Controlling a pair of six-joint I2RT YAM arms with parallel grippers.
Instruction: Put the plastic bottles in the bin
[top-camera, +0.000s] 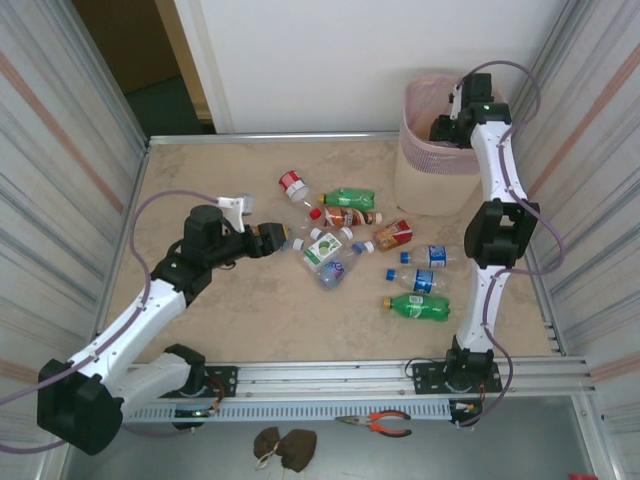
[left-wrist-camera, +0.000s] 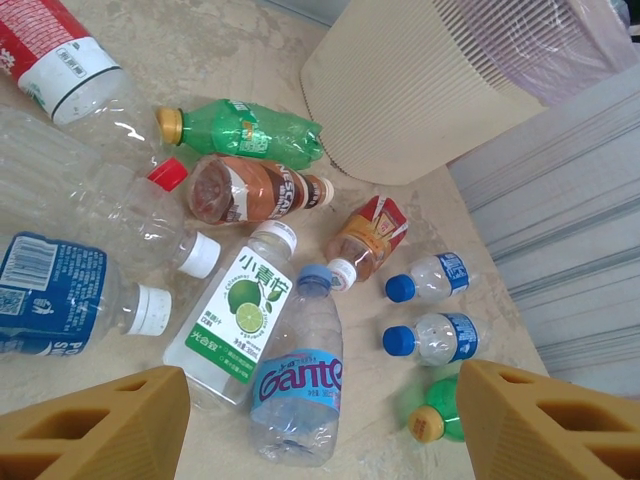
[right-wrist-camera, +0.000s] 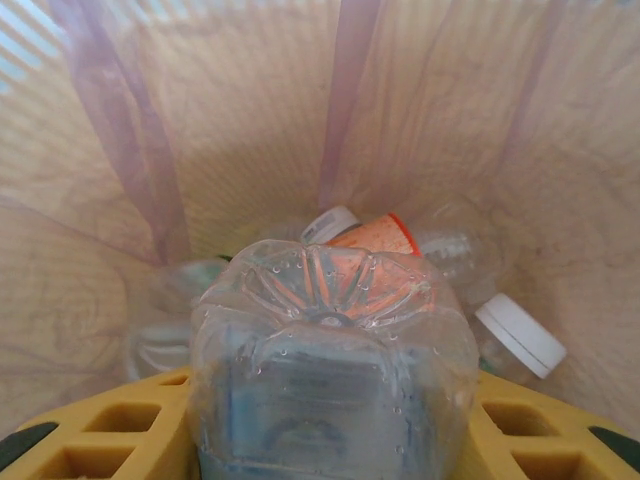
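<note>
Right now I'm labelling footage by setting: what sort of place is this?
Likely a robot test cell: panel walls enclose the table, with plastic bottles staged beside a bin.

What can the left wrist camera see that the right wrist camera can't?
Left wrist camera: bottles lying on the table, such as a green bottle, a lime-label bottle, a Ganten bottle and a small blue-capped bottle, with the open left end effector over them.
Right wrist camera: a clear bottle being released by the right end effector, and beyond it more bottles inside, one white-capped bottle.
Shared: the bin, seen from outside on the left and from inside on the right, and each camera's own yellow fingers.
</note>
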